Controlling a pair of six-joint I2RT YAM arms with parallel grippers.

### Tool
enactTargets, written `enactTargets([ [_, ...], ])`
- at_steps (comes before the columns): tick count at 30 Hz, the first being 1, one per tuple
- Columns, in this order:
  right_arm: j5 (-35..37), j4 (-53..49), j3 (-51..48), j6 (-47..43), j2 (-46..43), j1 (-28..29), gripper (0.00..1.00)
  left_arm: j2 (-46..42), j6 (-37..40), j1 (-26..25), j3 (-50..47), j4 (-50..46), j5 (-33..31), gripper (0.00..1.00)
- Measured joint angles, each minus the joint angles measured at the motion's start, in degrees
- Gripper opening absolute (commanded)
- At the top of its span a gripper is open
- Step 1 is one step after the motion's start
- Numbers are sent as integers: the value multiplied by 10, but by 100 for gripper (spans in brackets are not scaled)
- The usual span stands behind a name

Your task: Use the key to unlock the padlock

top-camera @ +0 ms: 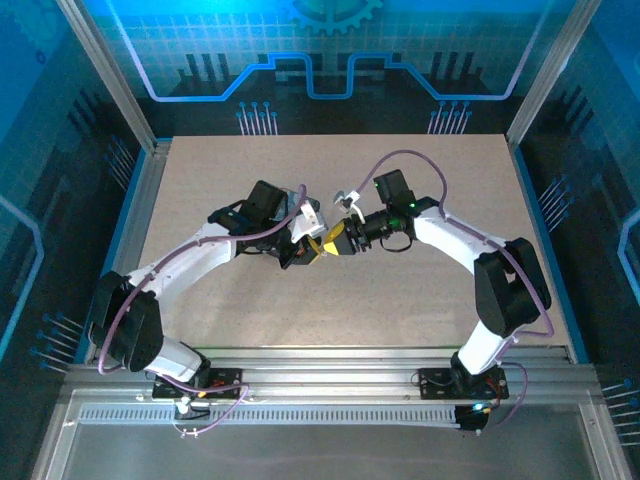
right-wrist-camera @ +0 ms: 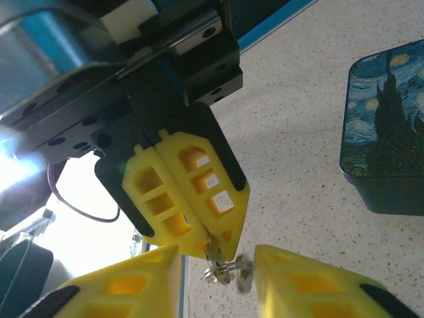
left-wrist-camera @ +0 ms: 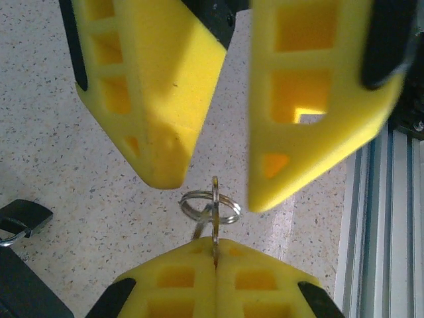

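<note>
Top view, my left gripper [top-camera: 322, 250]: tip to tip with my right gripper [top-camera: 340, 238] over mid-table [top-camera: 430, 180].
Left wrist view, thin pale silvery metal key [left-wrist-camera: 215, 228]: clamped upright in my left fingers [left-wrist-camera: 185, 285], wire key ring [left-wrist-camera: 209, 205] threaded on.
Right wrist view, right jaws: parted, flanking the ring; dark-blue painted tin box [right-wrist-camera: 384, 126] stands apart.

Over the middle of the bench [top-camera: 430, 290] the hands meet tip to tip. The left hand [left-wrist-camera: 216, 246] pinches the key [left-wrist-camera: 215, 192] - its ring [left-wrist-camera: 187, 207] between the right hand's [left-wrist-camera: 213, 193] parted fingers [left-wrist-camera: 165, 99]. A tin box [right-wrist-camera: 384, 126] rests on the bench - apart from them.
</note>
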Motion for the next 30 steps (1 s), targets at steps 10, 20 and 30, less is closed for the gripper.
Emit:
enactTargets([
  [10, -2, -26, 23, -17, 17, 9, 11, 0, -10, 7, 0, 0, 11, 0],
  [20, -9, -38, 25, -35, 21, 8, 0, 0, -15, 11, -3, -4, 21, 0],
  [30, -4, 25, -21, 34, 10, -5, 0, -22, -49, 31, -37, 42, 12, 26],
])
